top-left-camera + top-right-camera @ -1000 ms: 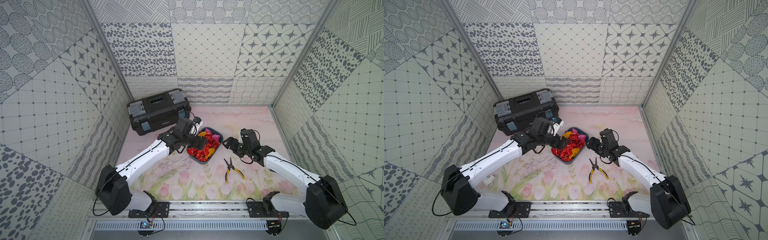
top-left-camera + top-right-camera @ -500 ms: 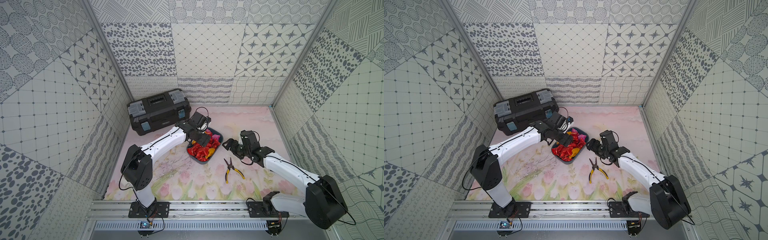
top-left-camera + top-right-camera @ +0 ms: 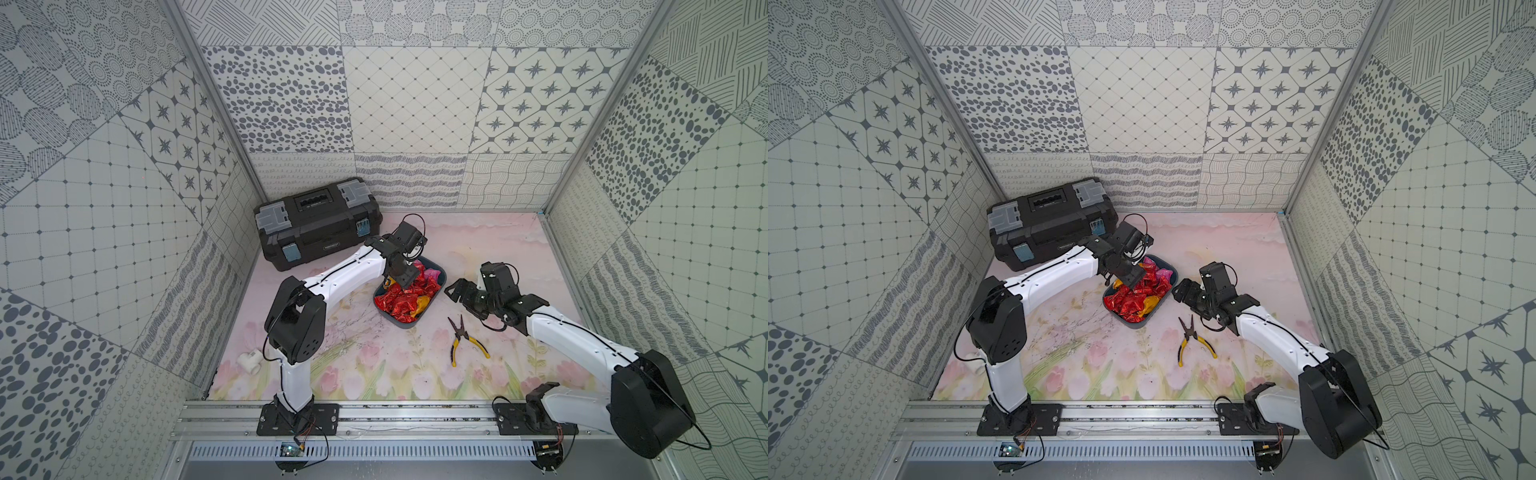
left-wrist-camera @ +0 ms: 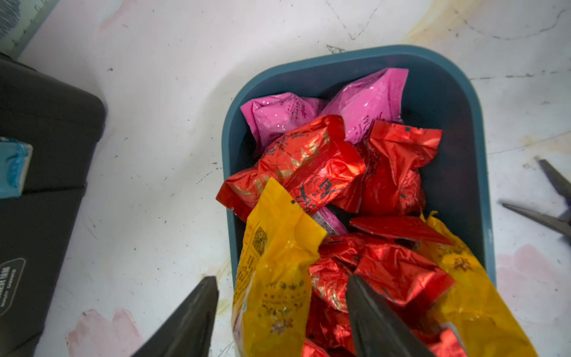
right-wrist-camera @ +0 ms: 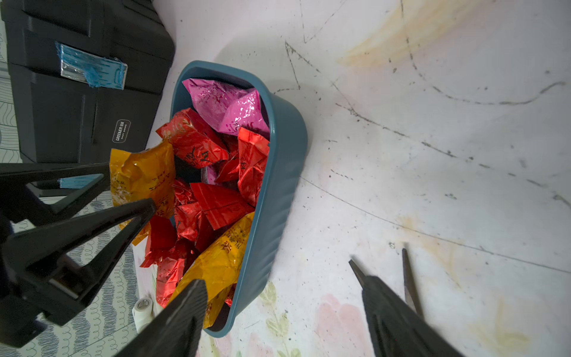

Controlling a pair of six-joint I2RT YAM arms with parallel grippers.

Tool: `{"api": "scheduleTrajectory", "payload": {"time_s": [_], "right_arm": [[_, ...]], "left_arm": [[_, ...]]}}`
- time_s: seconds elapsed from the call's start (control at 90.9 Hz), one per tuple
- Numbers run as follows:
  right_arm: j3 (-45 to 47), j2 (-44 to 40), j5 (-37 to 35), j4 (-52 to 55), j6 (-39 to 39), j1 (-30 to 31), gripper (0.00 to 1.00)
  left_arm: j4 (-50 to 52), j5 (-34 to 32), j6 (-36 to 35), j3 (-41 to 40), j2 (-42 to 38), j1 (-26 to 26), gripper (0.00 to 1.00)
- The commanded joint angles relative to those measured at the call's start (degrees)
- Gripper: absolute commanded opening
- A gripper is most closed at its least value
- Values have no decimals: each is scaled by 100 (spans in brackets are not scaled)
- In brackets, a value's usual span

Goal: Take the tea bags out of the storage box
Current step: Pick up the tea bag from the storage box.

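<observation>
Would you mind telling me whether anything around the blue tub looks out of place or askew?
One yellow tea bag stands up and leans out over the storage box rim on the toolbox side, straddled by the open left pincer. The pliers lie splayed open on the mat nearby.

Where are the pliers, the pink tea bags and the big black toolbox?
pliers (image 3: 459,332): in a top view, on the pivot joint.
pink tea bags (image 4: 367,102): left wrist view, middle of one packet.
black toolbox (image 3: 318,222): in a top view, on its black casing.
</observation>
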State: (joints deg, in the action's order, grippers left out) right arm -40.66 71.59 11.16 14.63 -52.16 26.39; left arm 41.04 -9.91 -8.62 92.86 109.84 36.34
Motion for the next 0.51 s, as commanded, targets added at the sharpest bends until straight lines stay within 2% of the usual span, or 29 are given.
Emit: {"api": "scheduleTrajectory", "payload": {"time_s": [0.0, 0.176, 0.363, 0.495], "right_arm": [[-35, 37, 27, -243, -13, 15, 84], [-33, 5, 18, -243, -20, 7, 84], [-38, -55, 42, -222, -8, 14, 84], [-154, -26, 104, -115, 135, 19, 83]], "left_arm": [[290, -359, -276, 110, 104, 9, 54], [298, -443, -304, 157, 216, 2, 40], [362, -549, -296, 245, 207, 10, 15], [341, -501, -262, 235, -45, 13, 11]]}}
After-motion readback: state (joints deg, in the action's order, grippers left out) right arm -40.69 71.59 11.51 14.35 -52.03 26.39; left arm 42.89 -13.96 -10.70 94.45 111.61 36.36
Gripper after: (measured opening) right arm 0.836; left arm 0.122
